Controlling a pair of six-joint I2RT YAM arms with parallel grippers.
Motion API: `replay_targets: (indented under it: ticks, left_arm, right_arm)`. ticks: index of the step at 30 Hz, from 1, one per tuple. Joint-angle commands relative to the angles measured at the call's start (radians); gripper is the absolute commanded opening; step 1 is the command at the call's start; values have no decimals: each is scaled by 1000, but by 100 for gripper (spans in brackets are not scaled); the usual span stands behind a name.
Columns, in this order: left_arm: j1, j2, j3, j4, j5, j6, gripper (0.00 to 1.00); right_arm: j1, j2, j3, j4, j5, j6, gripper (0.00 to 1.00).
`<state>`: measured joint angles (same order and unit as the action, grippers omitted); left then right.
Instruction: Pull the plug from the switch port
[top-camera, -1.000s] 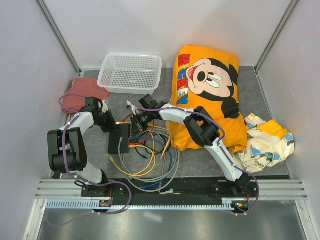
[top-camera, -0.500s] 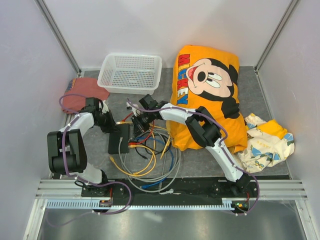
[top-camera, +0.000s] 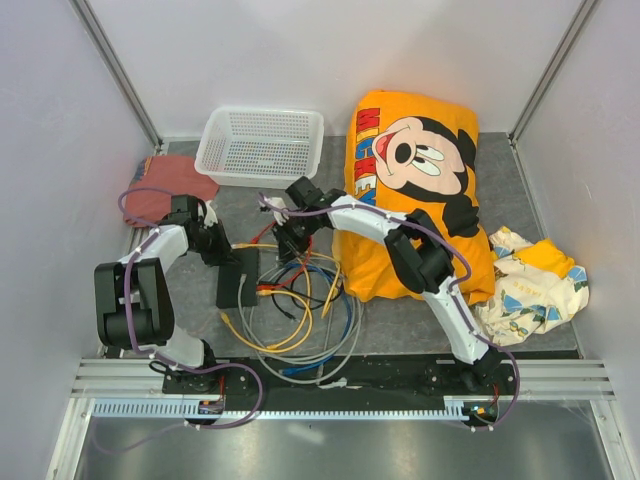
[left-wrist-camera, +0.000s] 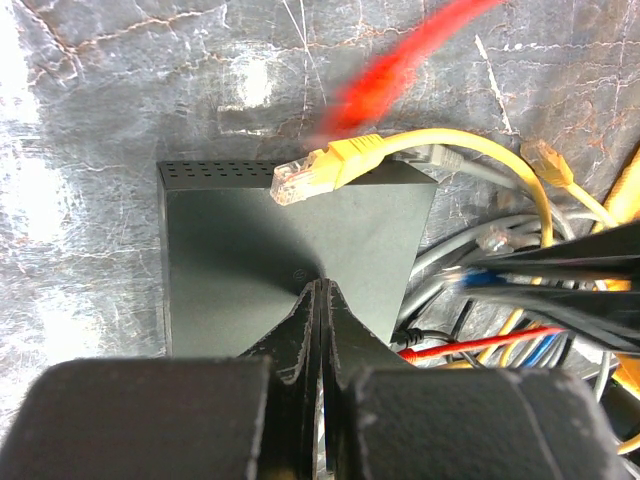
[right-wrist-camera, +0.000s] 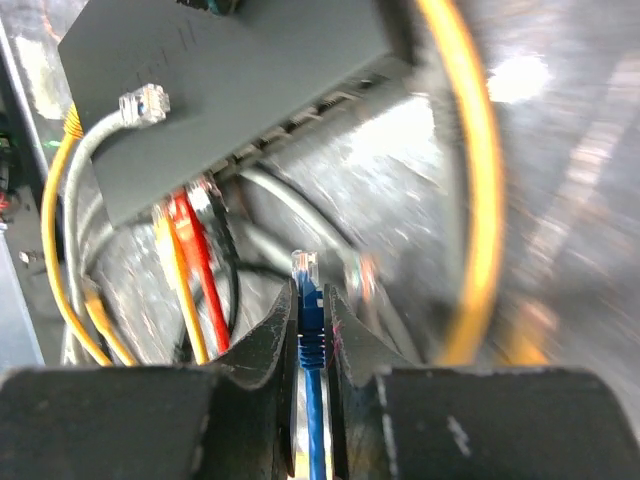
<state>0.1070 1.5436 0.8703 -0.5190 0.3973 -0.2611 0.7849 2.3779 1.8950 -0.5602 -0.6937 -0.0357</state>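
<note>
Fingers of the right gripper (right-wrist-camera: 307, 300) are clamped on the blue plug (right-wrist-camera: 303, 268), pinching its blue sleeve just behind the clear head. The head points toward the switch (right-wrist-camera: 220, 90) but stands apart from its row of sockets. I judge the plug light and hard, with a brittle latch tab, so the sleeve is the place to hold. The blue cable (right-wrist-camera: 316, 430) behind it looks limp and should trail freely. A red plug (right-wrist-camera: 185, 215) and a yellow plug (right-wrist-camera: 163, 235) sit at the sockets near one end (a loose grey plug (right-wrist-camera: 145, 103) lies over the lid). The left gripper (left-wrist-camera: 318, 295) has its fingers together, tips down on the switch's flat black lid, likely steadying the light box on the table (top-camera: 420, 320)
</note>
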Motion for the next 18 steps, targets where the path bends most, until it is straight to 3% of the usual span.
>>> replay_targets:
  ticks: [1,6,13,18]
  left_arm:
    - [-7,-11,-4,-23,-3,54,2]
    - [-6,-19,-5,-21,0,59,2]
    - [-6,-43,-14,-19,6,60,2]
    - [-6,-68,-25,-15,5,65,2]
  right_arm:
    - [-39,-160,104,-63,94,-171,0]
    - [-41,-184,216,-47,175,-268,0]
    - [-44,-73,473,-40,287,-300,0]
    - [-39,-49,434,26,353,-196,1]
